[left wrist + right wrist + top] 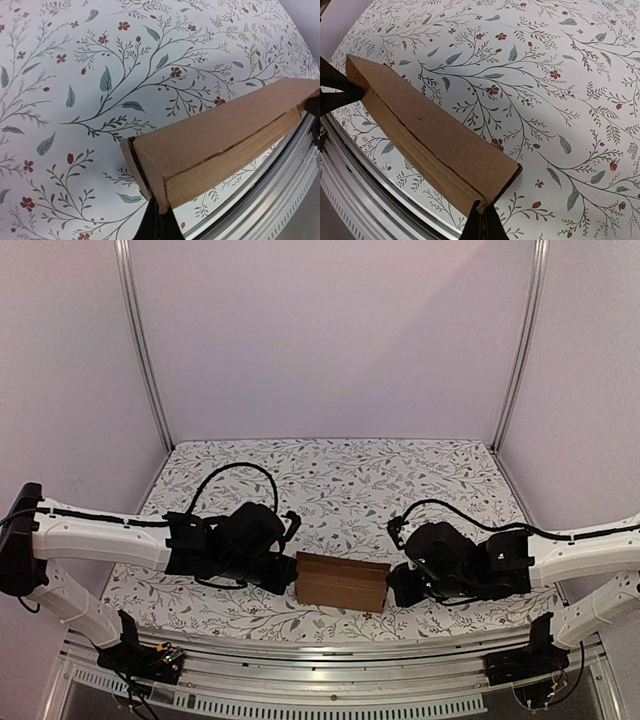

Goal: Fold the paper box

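Observation:
The paper box (342,582) is a partly closed brown cardboard carton, lying lengthwise between my two grippers near the table's front edge. My left gripper (287,575) is at its left end. In the left wrist view the fingertips (158,212) are shut on the lower corner edge of the box (220,135). My right gripper (397,585) is at its right end. In the right wrist view the black fingertips (481,210) pinch the near corner of the box (435,135). Whether the box rests on the cloth or hangs just above it I cannot tell.
A floral tablecloth (340,480) covers the table. An aluminium rail (330,655) runs along the near edge, just in front of the box. Pale walls and two metal posts (140,340) close in the back and sides.

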